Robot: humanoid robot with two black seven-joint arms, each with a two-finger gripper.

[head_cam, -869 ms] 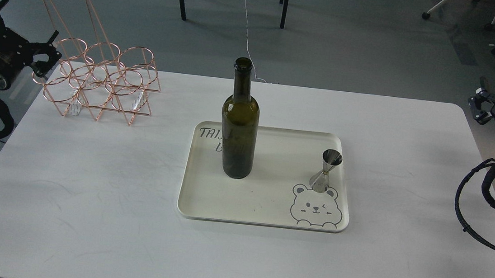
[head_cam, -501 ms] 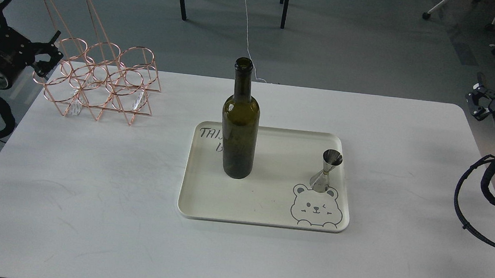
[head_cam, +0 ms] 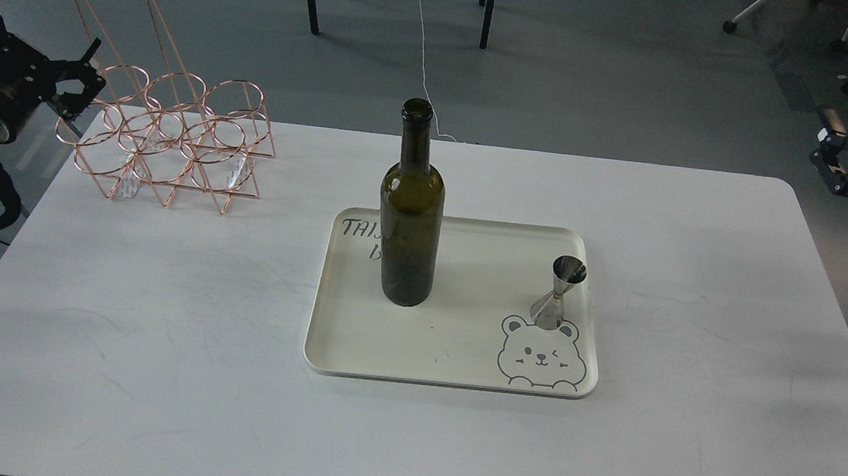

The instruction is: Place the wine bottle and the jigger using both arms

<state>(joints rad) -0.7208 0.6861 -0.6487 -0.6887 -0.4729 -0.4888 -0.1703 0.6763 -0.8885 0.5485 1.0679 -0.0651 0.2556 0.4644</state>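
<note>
The wine bottle [head_cam: 411, 213], dark olive-green and without a label, stands upright on the left half of a cream tray [head_cam: 452, 349]. The jigger [head_cam: 560, 291], small and steel with a gold waist band, stands upright near the tray's right side, just above a printed bear. My left gripper [head_cam: 91, 74] hangs off the table's far left corner beside a copper wire rack, with its fingers apart and empty. My right gripper [head_cam: 828, 162] hangs beyond the table's far right corner, with its fingers apart and empty. Both grippers are far from the tray.
A copper wire bottle rack [head_cam: 169, 140] with several rings and a tall handle stands at the table's back left. The white table [head_cam: 150, 336] ends at rounded far corners. Chair legs and cables lie on the floor behind.
</note>
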